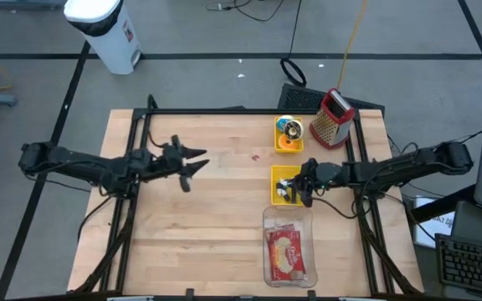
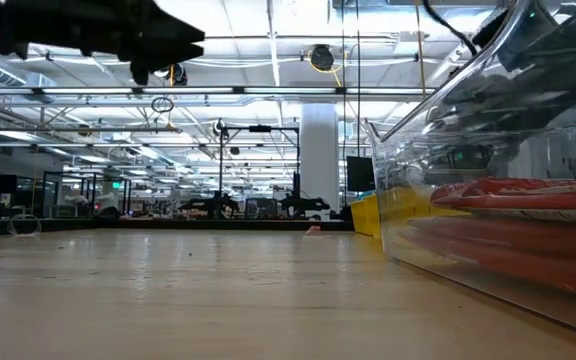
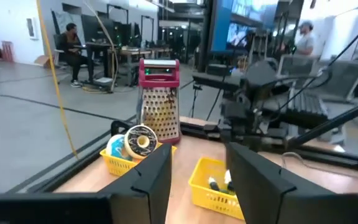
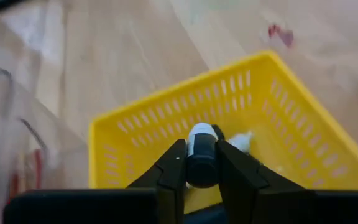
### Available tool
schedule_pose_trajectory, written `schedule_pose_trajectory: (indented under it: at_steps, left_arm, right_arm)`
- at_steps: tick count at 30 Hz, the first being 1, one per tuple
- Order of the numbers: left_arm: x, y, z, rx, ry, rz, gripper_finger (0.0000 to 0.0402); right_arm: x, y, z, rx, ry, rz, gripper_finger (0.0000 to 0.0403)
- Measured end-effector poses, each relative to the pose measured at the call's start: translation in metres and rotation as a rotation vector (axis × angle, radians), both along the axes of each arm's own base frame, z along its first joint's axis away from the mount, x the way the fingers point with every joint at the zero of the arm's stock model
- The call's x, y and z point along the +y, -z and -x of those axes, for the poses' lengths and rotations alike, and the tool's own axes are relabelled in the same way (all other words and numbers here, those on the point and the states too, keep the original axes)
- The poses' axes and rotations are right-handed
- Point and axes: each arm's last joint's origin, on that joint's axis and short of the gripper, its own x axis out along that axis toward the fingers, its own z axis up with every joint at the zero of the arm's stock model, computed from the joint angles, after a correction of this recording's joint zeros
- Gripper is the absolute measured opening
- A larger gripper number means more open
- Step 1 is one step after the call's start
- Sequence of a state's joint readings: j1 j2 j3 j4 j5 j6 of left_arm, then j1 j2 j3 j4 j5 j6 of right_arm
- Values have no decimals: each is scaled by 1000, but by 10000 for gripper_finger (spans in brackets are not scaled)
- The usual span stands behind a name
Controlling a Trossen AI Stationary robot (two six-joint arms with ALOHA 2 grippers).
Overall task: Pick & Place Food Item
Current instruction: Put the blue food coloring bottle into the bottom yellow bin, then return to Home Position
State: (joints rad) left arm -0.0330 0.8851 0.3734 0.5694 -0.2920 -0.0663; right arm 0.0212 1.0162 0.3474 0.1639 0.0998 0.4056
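A small dark roll with a white end [image 4: 201, 152] sits between the fingers of my right gripper [image 1: 302, 182], over a yellow basket [image 1: 284, 174] right of the table's middle. Another white piece [image 4: 241, 142] lies in that basket. A second yellow basket [image 1: 289, 144] farther back holds a ring-shaped pastry [image 3: 140, 140]. A clear container [image 1: 288, 249] with a red packet stands near the front edge. My left gripper [image 1: 192, 164] hangs open above the table's left half, level, with nothing between its fingers [image 3: 148, 180]. My right gripper pinches the dark roll's sides [image 4: 201, 167] between its two fingers, the white end pointing away from the wrist. The fingers come from the table's right side, slanting down into the basket. Whether the roll still rests on the basket's floor I cannot tell.
A metal box grater with a red top [image 1: 333, 119] stands at the far right corner beside the second basket. The clear container's wall [image 2: 468, 200] fills the right of the low view. Bare wood lies between the two arms. People sit at desks in the room beyond.
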Motion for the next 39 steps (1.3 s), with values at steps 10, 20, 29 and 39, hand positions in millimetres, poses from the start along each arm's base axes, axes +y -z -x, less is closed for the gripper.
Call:
schedule_pose_trajectory:
  at_steps: [10, 20, 29, 39]
  left_arm:
    - [0, 3, 17, -86, 13, 96, 149]
    - [0, 5, 23, -29, 15, 69, 148]
    - [-7, 10, 40, 80, 64, 90, 147]
    - [-14, 29, 52, 43, 84, 58, 148]
  right_arm:
    - [0, 8, 6, 10, 40, -60, 113]
    - [3, -13, 22, -80, -117, -50, 129]
    - [1, -16, 58, -221, -83, 92, 124]
    - [-1, -15, 85, -438, -94, 191, 121]
